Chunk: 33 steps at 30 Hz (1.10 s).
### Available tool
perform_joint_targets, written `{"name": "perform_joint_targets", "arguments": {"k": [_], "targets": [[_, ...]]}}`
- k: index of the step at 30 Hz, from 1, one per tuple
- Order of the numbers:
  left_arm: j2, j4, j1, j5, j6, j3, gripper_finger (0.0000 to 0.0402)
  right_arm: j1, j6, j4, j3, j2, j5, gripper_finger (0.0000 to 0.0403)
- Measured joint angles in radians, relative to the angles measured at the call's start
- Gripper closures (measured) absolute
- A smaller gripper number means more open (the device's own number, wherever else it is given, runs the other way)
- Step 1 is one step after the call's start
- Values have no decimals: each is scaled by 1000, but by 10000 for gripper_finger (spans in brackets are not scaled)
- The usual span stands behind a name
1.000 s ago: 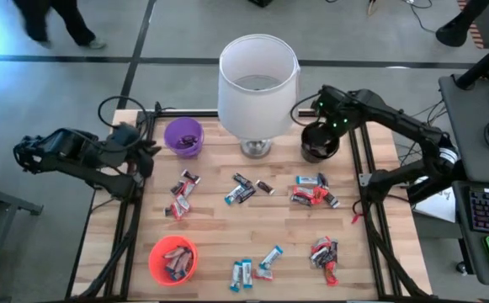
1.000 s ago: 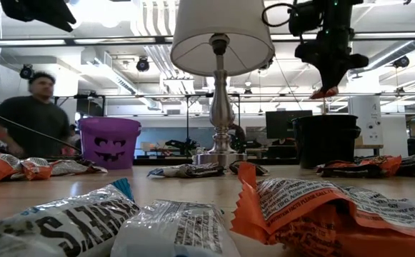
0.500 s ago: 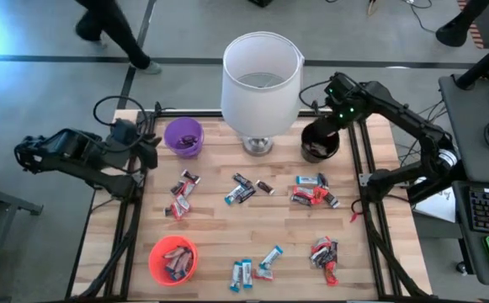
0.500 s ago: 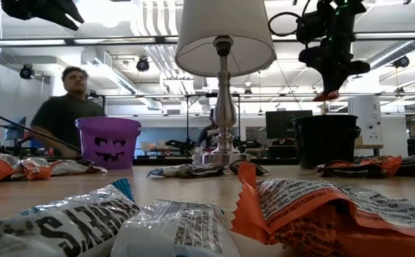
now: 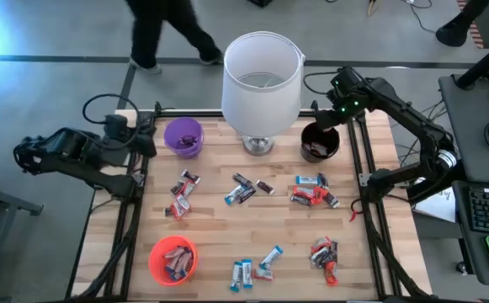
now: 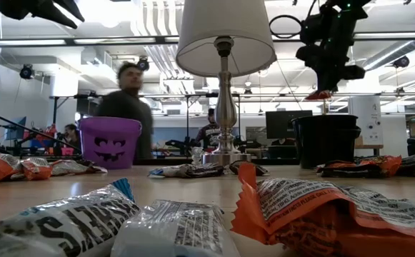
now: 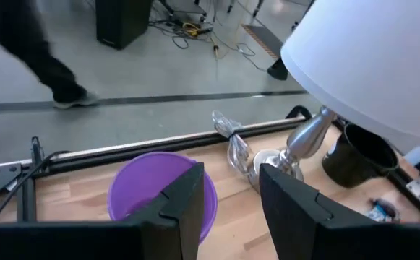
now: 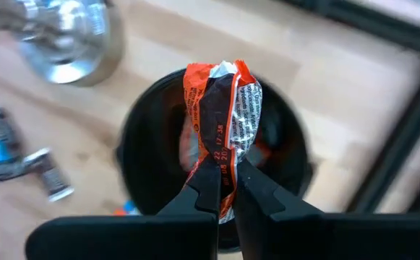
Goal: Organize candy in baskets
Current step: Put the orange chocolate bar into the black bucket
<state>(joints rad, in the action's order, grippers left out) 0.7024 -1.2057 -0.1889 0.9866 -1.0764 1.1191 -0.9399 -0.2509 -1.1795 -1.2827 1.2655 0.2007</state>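
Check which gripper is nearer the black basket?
Right. The right gripper holds an orange candy just above the black basket; the left gripper sits across by the purple basket.

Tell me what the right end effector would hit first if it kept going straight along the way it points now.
Most likely the black basket: the right end effector, shut on an orange-wrapped candy, points down into its opening. The candy would touch first, probably the wrappers inside; depth is unclear.
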Motion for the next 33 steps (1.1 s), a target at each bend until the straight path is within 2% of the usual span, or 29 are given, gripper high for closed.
{"name": "perform_joint_targets", "arguments": {"k": [11,16,28,33], "targets": [[-9,-1,4,-4,28,0,286,1,-13,-109,7,1,17,390],[-8,-2,3,-61,46,0,286,1,14,-113,7,1,17,384],[-9,-3,3,-167,93,0,286,1,15,-96,0,1,9,279],[-8,-2,3,-167,107,0,286,1,-24,-96,-44,1,48,258]]}}
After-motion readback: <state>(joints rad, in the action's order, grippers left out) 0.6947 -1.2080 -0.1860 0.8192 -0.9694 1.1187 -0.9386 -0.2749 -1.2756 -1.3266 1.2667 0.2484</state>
